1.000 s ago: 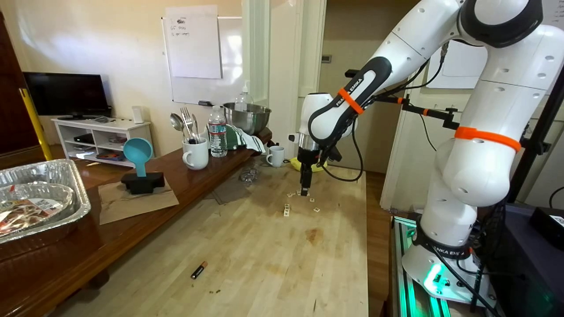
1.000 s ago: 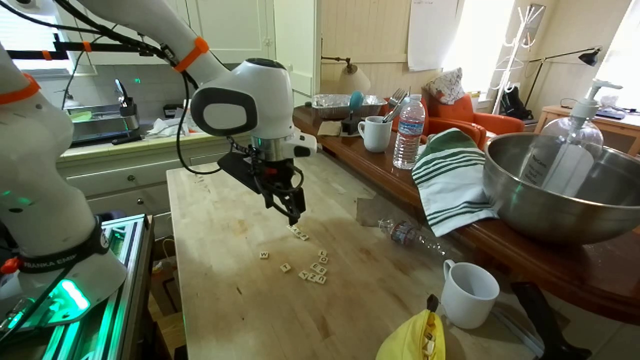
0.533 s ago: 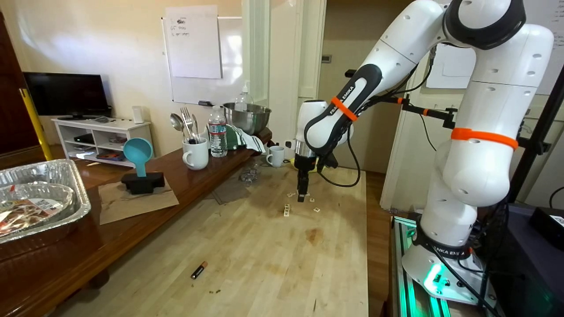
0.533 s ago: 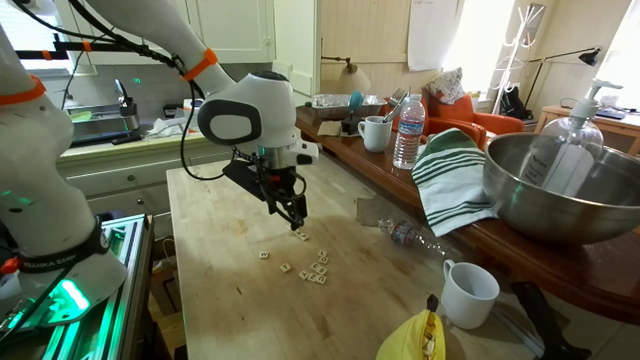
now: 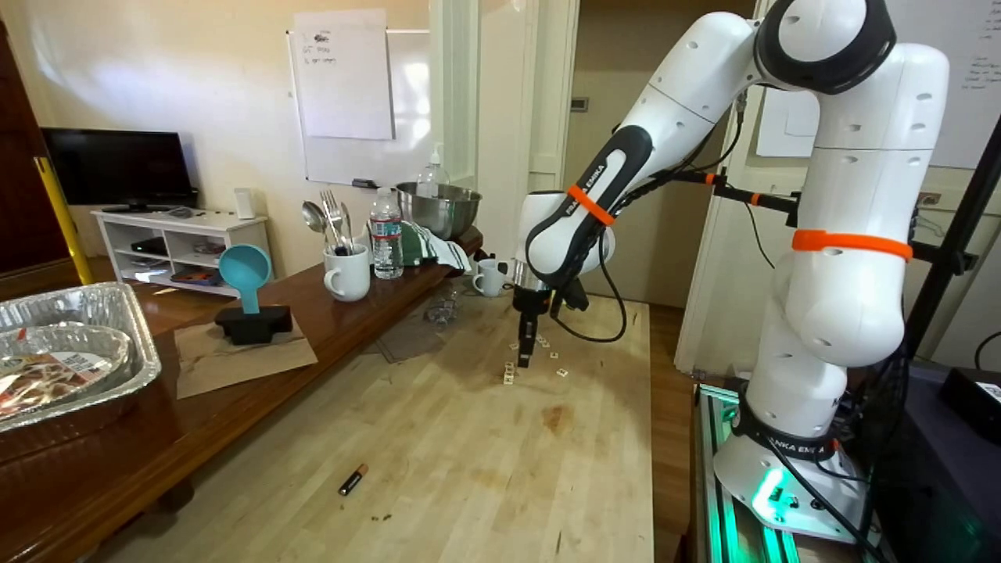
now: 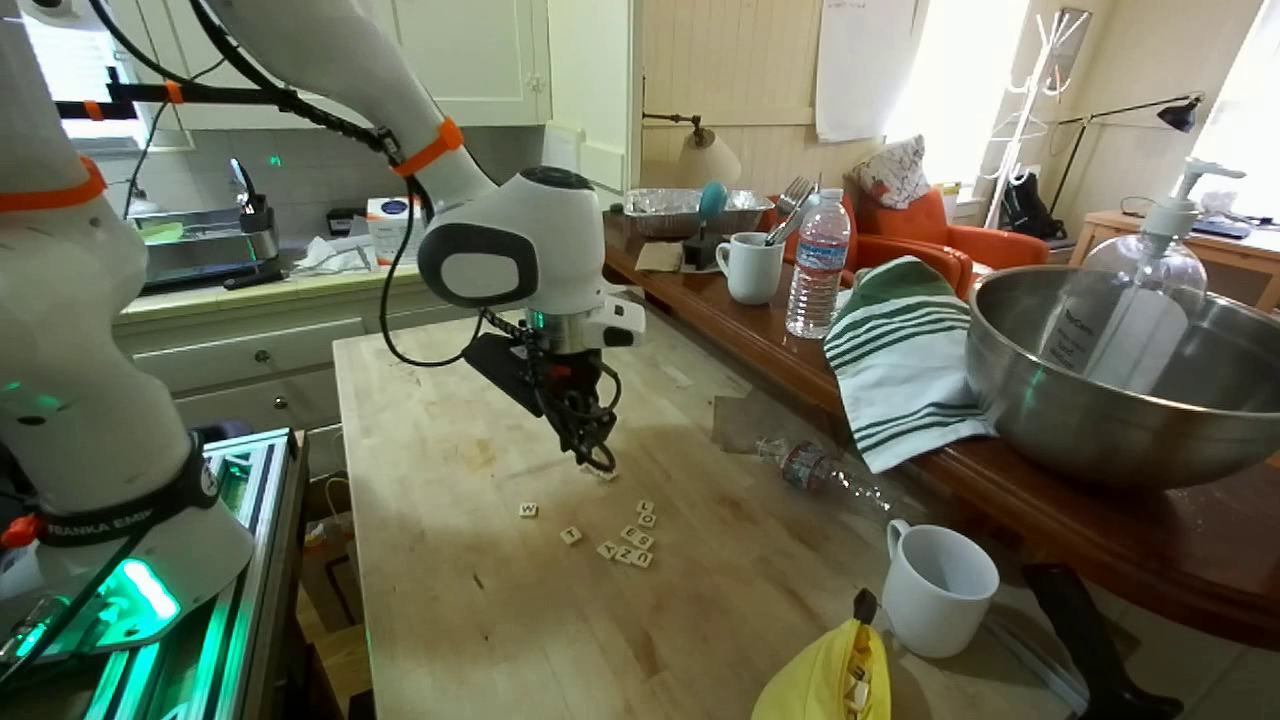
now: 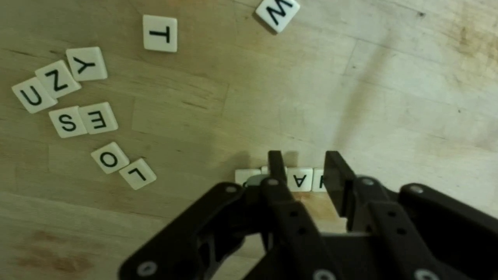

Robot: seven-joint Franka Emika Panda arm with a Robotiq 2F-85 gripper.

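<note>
My black gripper (image 7: 303, 159) stands open, its jaws a little over one tile apart, holding nothing. Below it on the wooden table lies a short row of white letter tiles. The A tile (image 7: 299, 180) shows between the fingers; its neighbours in the row are partly covered by them. In an exterior view the gripper (image 5: 524, 363) hangs low beside this tile row (image 5: 508, 377); contact cannot be told. Loose tiles lie apart: a W tile (image 7: 277, 12), a T tile (image 7: 160, 34), a Y tile (image 7: 86, 64), an E tile (image 7: 98, 118), an O tile (image 7: 110, 157) and several others.
A yellow pouch (image 6: 825, 670) and a white mug (image 6: 940, 590) stand at one end of the table. A clear plastic bottle (image 6: 810, 467) lies near the raised dark wood ledge (image 5: 313, 328). A battery (image 5: 353, 479) lies farther along the tabletop (image 5: 469, 500).
The arm has come down, and the gripper has shifted leftward in an exterior view, toward the row of tiles. The loose tiles have stayed where they were.
</note>
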